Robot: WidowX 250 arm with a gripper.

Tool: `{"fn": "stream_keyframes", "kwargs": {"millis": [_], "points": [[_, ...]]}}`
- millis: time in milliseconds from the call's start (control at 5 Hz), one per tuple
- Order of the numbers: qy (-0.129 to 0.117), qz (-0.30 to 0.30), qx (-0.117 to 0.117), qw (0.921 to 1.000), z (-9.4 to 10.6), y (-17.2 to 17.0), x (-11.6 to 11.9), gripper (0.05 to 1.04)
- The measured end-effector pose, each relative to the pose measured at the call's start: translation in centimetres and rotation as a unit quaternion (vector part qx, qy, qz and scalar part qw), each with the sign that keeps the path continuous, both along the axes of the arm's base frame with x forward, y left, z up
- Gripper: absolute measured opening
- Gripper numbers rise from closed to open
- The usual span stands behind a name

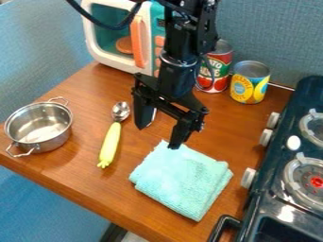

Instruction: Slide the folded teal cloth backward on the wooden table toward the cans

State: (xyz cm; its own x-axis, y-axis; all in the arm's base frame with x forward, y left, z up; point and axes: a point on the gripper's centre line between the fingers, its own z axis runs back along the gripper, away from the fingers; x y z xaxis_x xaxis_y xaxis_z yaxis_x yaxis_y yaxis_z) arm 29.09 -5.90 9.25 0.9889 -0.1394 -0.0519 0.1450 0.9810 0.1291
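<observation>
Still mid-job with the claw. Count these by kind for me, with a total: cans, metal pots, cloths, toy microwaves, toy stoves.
Cans, red-labelled can and yellow-labelled can: 2
Metal pot: 1
Cloth: 1
Toy microwave: 1
Toy stove: 1
Total: 6

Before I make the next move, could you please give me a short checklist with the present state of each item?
1. Gripper open, nothing clamped in it: ok.
2. Gripper free of the folded turquoise cloth: cannot tell; one fingertip looks to be at its upper edge, and contact isn't clear.
3. Silvery item beside the other finger fully visible: not ok, the gripper partly hides it.
4. Spoon with the yellow handle apart from the metal pot: ok.
5. Pot upright, with nothing in it: ok.
6. Two cans behind the gripper standing upright: ok.
</observation>
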Motion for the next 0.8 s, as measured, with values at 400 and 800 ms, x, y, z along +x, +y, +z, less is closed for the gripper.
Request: {"fn": "stream_keyframes", "kwargs": {"millis": [400, 800], "points": [[0.033, -0.067, -0.031, 0.9967, -2.7, -0.8, -0.7, 1.001], [0.109, -0.095, -0.043, 0.9885, -7.6, -1.4, -1.1, 1.001]]}}
